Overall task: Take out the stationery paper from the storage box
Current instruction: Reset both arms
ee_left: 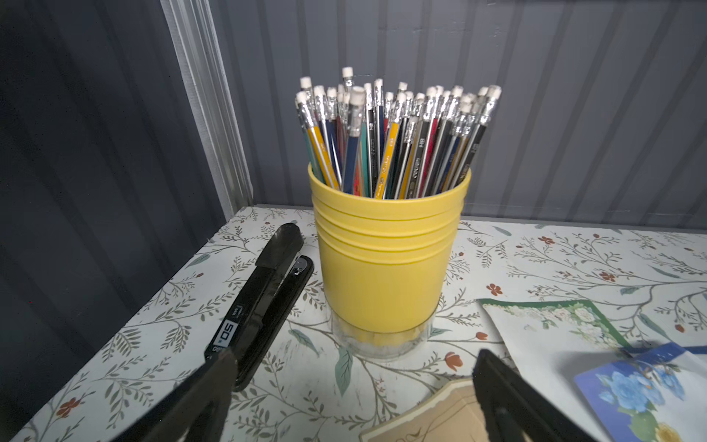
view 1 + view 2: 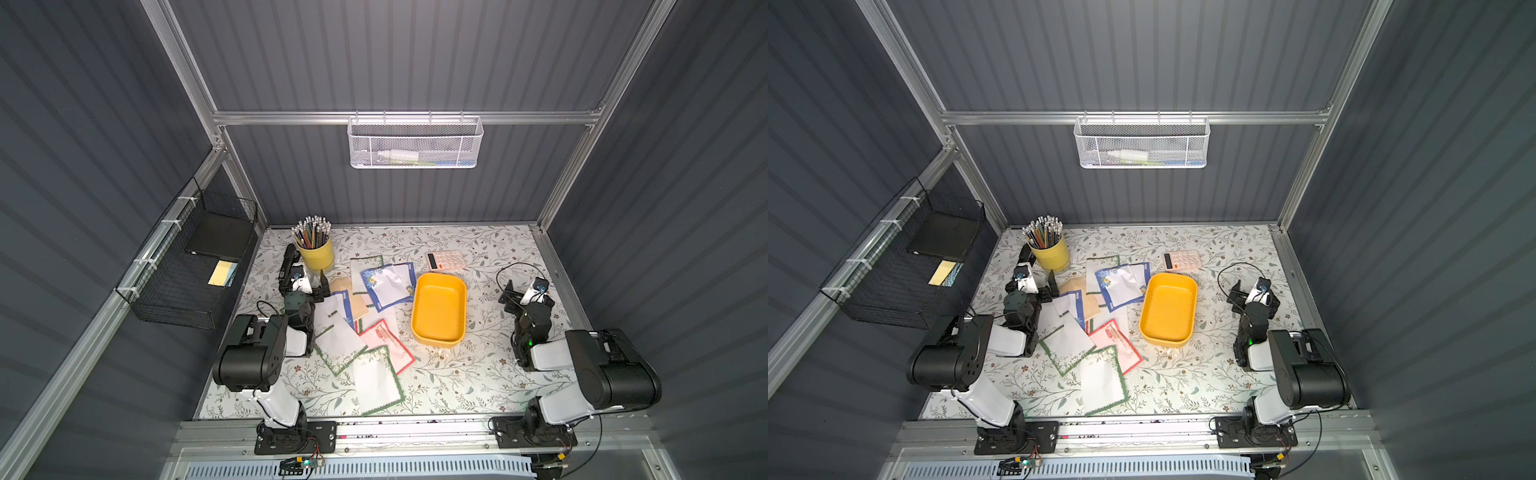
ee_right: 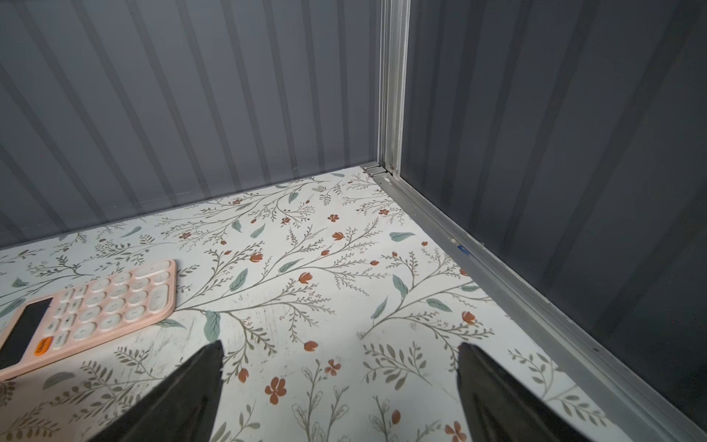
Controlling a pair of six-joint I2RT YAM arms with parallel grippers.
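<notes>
Yellow and empty, the storage box point(image 2: 438, 307) sat with the stationery paper point(image 2: 388, 286) scattered beside it (all on the table point(image 2: 478, 374)); left pincer point(image 1: 354, 356) and right pincer point(image 3: 340, 346) both gaped apart.

Table point(image 2: 478, 374) bears storage box point(image 2: 438, 307); stationery paper point(image 2: 338, 343) (scattered); calculator point(image 2: 446, 260); pencil cup point(image 2: 318, 254); stapler point(image 1: 264, 302).
</notes>
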